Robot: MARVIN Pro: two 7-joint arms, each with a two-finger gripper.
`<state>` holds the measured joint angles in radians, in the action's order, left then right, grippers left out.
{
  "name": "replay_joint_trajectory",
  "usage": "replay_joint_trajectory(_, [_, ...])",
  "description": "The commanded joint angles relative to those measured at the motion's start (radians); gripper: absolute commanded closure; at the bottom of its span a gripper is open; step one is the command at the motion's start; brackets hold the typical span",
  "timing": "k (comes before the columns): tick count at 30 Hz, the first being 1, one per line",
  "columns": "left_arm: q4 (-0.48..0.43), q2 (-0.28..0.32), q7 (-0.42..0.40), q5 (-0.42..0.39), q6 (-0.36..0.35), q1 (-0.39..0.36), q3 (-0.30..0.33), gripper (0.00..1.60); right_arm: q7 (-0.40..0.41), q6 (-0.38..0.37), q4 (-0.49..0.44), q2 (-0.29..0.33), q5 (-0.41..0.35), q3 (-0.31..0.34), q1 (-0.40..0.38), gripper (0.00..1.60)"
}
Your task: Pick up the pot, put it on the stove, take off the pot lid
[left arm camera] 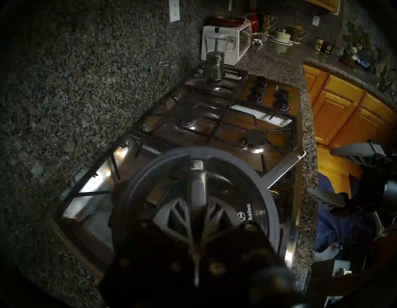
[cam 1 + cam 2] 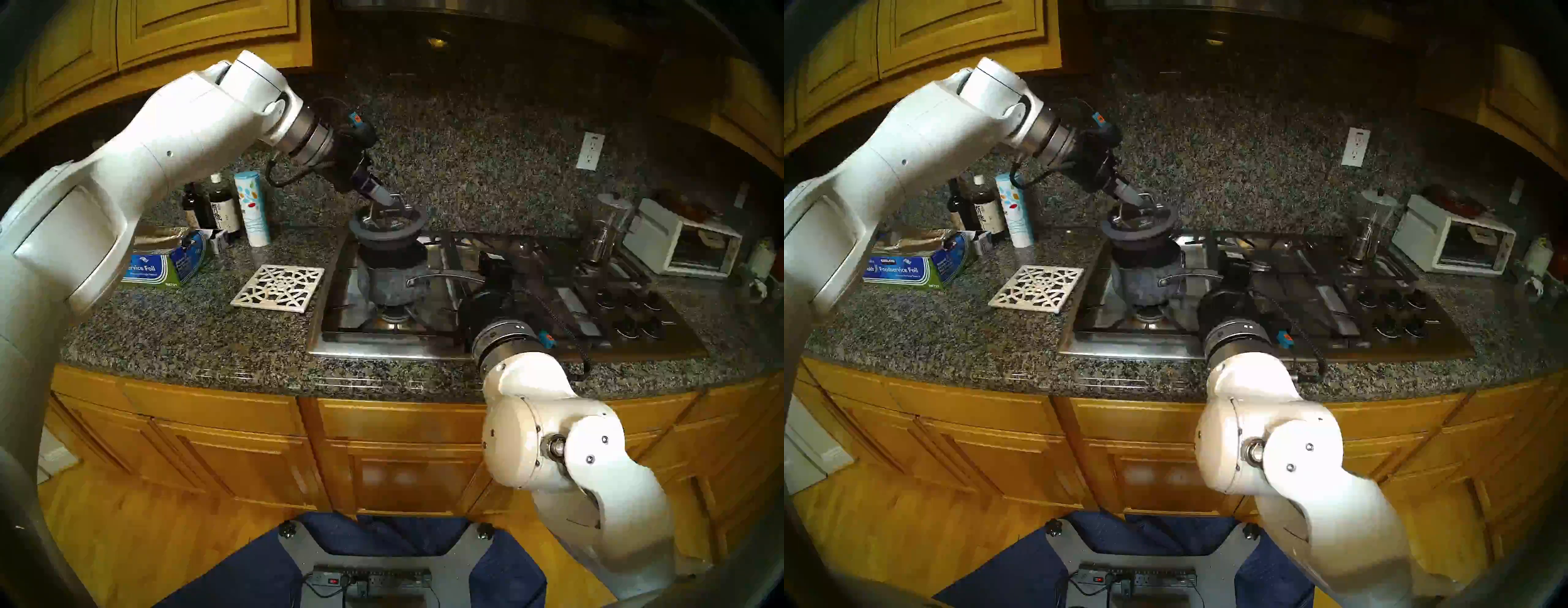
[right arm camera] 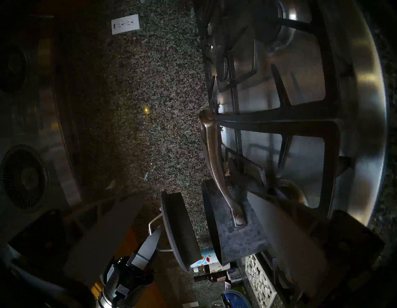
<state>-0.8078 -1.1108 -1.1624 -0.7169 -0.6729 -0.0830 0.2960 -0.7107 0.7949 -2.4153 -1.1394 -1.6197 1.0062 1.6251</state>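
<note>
The speckled blue-grey pot [image 2: 390,284] stands on the front left burner of the stove [image 2: 551,297], its long silver handle [image 2: 445,278] pointing right. My left gripper [image 2: 388,199] is shut on the loop handle of the glass pot lid [image 2: 388,223] and holds it tilted, a little above the pot's rim. The left wrist view shows the lid [image 1: 264,189] close below my left gripper [image 1: 197,219]. My right gripper [image 2: 492,267] is open and empty, just off the end of the pot's handle. The right wrist view shows the gap between the pot [image 3: 238,238] and the lid [image 3: 180,228].
A white lattice trivet [image 2: 278,288] lies on the granite counter left of the stove. A foil box [image 2: 161,267], bottles [image 2: 220,208] and a canister [image 2: 252,208] stand further left. A glass coffee maker [image 2: 606,229] and a white toaster oven [image 2: 683,242] are at the far right, with black knobs [image 2: 636,314] in front.
</note>
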Motion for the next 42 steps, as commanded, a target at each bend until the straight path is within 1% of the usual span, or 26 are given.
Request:
replay_joint_trajectory(1, [0.018,0.006,-0.106,-0.027,0.014,-0.080,0.014,1.60,0.015,-0.001,-0.028,-0.002,0.013,0.005,-0.019,0.00])
replay_joint_trajectory(6, [0.043,0.009,-0.108,-0.028,0.023,-0.084,-0.003,1.60,0.015,-0.001,-0.028,-0.002,0.014,0.005,-0.019,0.00])
replay_joint_trajectory(9, [0.073,0.010,-0.132,-0.019,0.037,-0.088,-0.016,1.60,0.015,-0.001,-0.028,-0.002,0.014,0.005,-0.019,0.00])
replay_joint_trajectory(11, [0.077,0.011,-0.127,-0.020,0.042,-0.089,-0.019,1.60,0.015,-0.001,-0.028,-0.002,0.014,0.005,-0.019,0.00])
replay_joint_trajectory(13, [0.095,0.012,-0.145,-0.013,0.050,-0.090,-0.027,1.60,0.015,-0.001,-0.028,-0.002,0.014,0.005,-0.019,0.00])
replay_joint_trajectory(14, [0.096,0.013,-0.122,-0.015,0.055,-0.088,-0.032,1.60,0.015,-0.001,-0.028,-0.002,0.014,0.005,-0.019,0.00])
replay_joint_trajectory(16, [0.119,0.011,-0.151,-0.003,0.069,-0.087,-0.044,1.60,0.015,-0.001,-0.028,-0.002,0.014,0.005,-0.019,0.00])
replay_joint_trajectory(17, [0.120,0.014,-0.134,-0.006,0.075,-0.084,-0.049,1.60,0.015,-0.001,-0.028,-0.002,0.015,0.005,-0.019,0.00])
replay_joint_trajectory(19, [0.142,0.012,-0.157,0.001,0.086,-0.085,-0.059,1.60,0.015,-0.001,-0.028,-0.002,0.015,0.005,-0.019,0.00])
replay_joint_trajectory(23, [0.179,0.013,-0.168,0.010,0.111,-0.085,-0.074,1.60,0.015,-0.001,-0.028,-0.002,0.015,0.005,-0.019,0.00])
replay_joint_trajectory(29, [0.226,0.008,-0.170,0.021,0.144,-0.087,-0.085,1.60,0.015,-0.001,-0.028,-0.002,0.015,0.005,-0.019,0.00])
replay_joint_trajectory(31, [0.256,0.005,-0.177,0.027,0.160,-0.090,-0.090,1.60,0.015,-0.001,-0.028,-0.002,0.015,0.005,-0.019,0.00])
replay_joint_trajectory(42, [0.351,-0.011,-0.206,0.051,0.222,-0.094,-0.103,1.60,0.015,-0.001,-0.028,-0.002,0.015,0.005,-0.019,0.00])
